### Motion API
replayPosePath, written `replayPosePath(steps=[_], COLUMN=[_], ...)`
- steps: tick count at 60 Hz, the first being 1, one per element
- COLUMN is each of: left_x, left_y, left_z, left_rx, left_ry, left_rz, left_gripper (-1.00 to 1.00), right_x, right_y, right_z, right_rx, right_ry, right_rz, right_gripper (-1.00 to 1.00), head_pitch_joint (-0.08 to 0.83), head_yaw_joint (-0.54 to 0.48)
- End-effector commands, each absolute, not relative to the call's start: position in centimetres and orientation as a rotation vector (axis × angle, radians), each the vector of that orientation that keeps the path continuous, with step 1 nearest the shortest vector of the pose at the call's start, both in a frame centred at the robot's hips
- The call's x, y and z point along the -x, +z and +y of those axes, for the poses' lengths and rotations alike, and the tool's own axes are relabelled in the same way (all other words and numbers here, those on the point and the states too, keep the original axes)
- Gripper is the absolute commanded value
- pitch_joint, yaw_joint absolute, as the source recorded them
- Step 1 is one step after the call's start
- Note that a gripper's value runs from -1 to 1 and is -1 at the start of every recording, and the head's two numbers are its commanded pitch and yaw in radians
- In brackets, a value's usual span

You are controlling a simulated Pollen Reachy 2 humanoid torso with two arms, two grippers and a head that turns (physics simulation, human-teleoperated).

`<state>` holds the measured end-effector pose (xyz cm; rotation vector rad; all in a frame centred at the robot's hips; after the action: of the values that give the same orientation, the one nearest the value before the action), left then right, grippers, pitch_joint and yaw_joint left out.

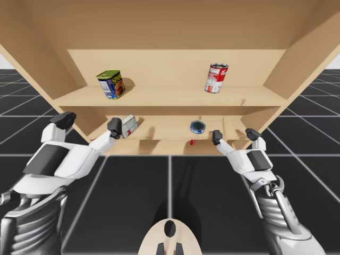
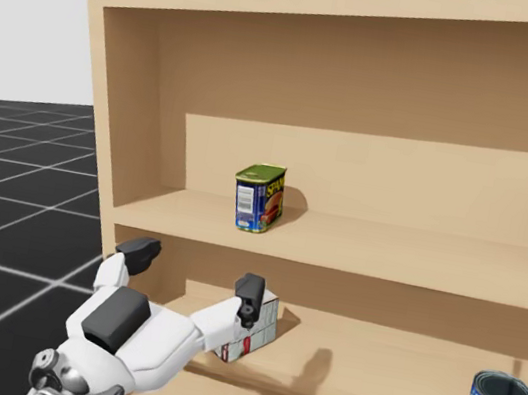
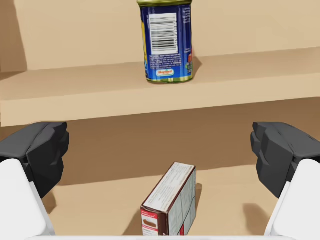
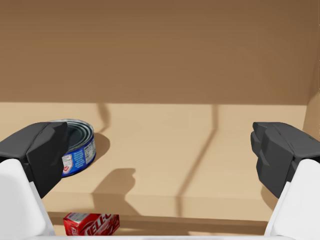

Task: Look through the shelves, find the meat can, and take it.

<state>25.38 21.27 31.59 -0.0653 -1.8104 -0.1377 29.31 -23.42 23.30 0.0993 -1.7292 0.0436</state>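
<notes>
Upper shelf (image 1: 164, 96) holds the meat can (image 1: 110, 84) above my wide-apart left gripper (image 1: 90, 122).

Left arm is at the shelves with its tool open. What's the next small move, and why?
Probably raise the left tool toward the upper shelf: the blue rectangular can stands there, above and ahead of the open tool, which sits level with the white box one shelf down.

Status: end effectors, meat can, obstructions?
Left end effector open, right end effector open. Blue-and-yellow rectangular meat can upright on upper shelf, ungrasped. White-and-brown cardboard box one shelf below, ahead of left end effector.
</notes>
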Motion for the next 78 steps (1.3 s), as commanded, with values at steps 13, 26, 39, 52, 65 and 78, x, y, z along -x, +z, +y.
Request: replayPosePath(steps=[13, 26, 39, 52, 65, 78], left_x=[-29.5, -34.2, -38.1, -40.3, -39.2, -34.9], left_y=[36.6, 37.3, 37.3, 36.6, 37.6, 40.4], left_z=[19.8, 19.1, 18.8, 18.9, 18.7, 18.2], left_rx=[0.051, 0.072, 0.082, 0.095, 0.071, 0.038], left_ry=[-0.123, -0.094, -0.063, -0.033, -0.034, -0.083], left_rz=[-1.746, -1.672, -1.618, -1.569, -1.634, -1.755], left_gripper=[-1.0, -1.0, -1.0, 0.18, 1.0, 1.0], right_x=[-29.4, -29.5, -29.5, -29.5, -29.6, -29.7], right_y=[23.1, 23.1, 23.1, 23.1, 23.0, 23.0], right_z=[-23.6, -23.7, -23.9, -23.9, -24.0, -24.0], right_rx=[-0.096, -0.091, -0.087, -0.086, -0.085, -0.082], right_ry=[0.029, 0.024, 0.019, 0.02, 0.019, 0.018], right_rz=[-1.724, -1.72, -1.72, -1.714, -1.711, -1.712], right_gripper=[-1.0, -1.0, -1.0, -1.0, -1.0, -1.0], head_pitch_joint=[0.169, 0.173, 0.18, 0.189, 0.194, 0.192], head_yaw_joint=[0.31, 0.31, 0.31, 0.3, 0.3, 0.3])
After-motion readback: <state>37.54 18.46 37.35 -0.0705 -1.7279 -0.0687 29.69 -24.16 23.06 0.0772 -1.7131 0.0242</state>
